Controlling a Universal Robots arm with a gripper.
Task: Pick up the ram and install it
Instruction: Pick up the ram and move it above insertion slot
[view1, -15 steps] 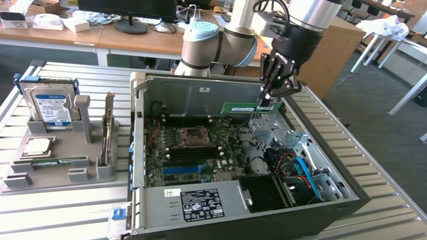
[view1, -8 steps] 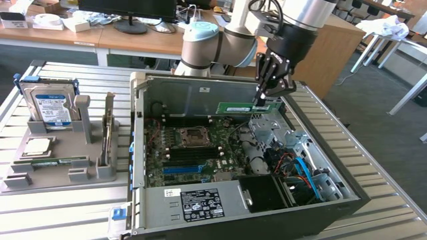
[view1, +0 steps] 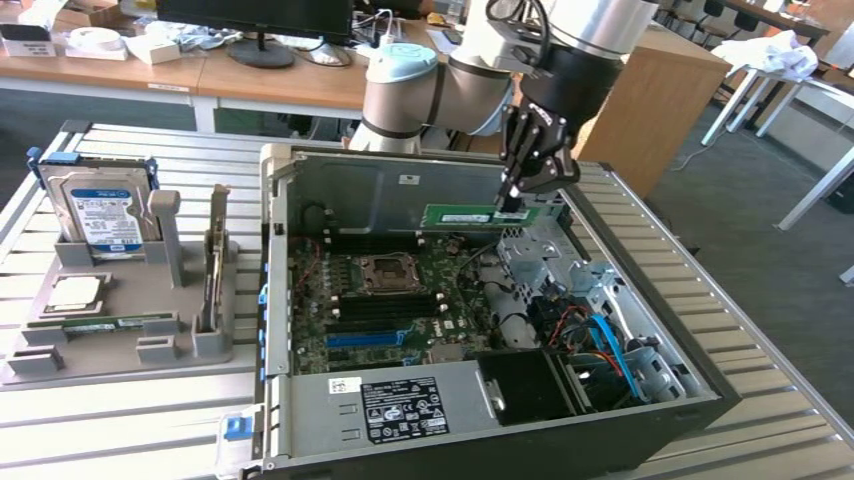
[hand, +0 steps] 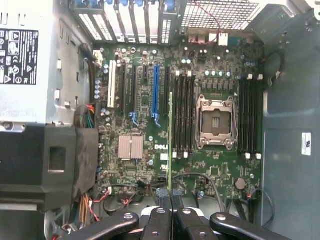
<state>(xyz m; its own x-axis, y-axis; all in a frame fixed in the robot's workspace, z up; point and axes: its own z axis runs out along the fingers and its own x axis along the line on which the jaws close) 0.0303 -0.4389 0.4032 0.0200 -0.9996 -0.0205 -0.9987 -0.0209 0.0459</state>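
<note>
Now the hand (view1: 511, 206) grips the ram (view1: 475, 215) — broadside from outside, edge-on from the wrist.

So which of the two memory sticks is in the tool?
The memory stick above the open case; the other stick lies flat in the grey holder.

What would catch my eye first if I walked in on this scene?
The robot arm's gripper hangs over an open computer case, pinching the ram, a thin green stick, above the motherboard. On the exterior view's left, a grey holder keeps a hard drive standing upright.
</note>
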